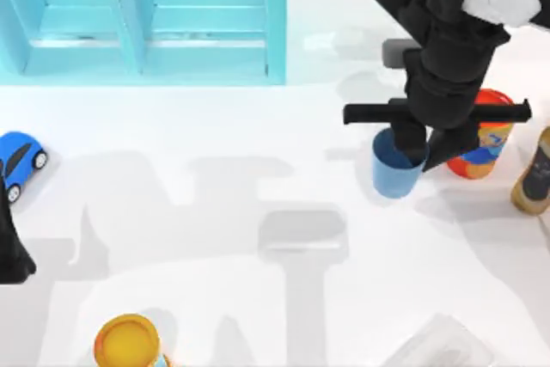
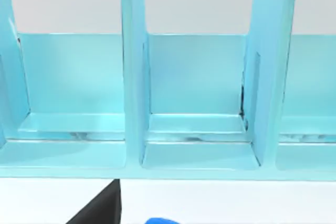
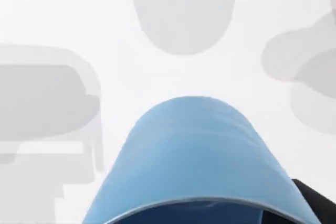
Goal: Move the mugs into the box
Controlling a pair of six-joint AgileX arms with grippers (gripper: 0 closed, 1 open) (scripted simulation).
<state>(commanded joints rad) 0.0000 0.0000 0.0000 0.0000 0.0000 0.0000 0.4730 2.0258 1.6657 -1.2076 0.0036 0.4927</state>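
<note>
The blue mug is held up off the table at the right, just left of an orange-and-blue printed can. My right gripper reaches down from above and is shut on the blue mug at its right rim, one finger inside and one outside. In the right wrist view the blue mug is very close, with a dark fingertip beside its wall. The light blue box with upright dividers stands at the back left; its dividers face the left wrist camera. My left gripper is parked at the left edge.
A blue toy car sits near the left edge, and its blue top shows in the left wrist view. A yellow-topped can stands at the front left. A tan-and-dark bottle is at the right edge. A pale translucent object lies front right.
</note>
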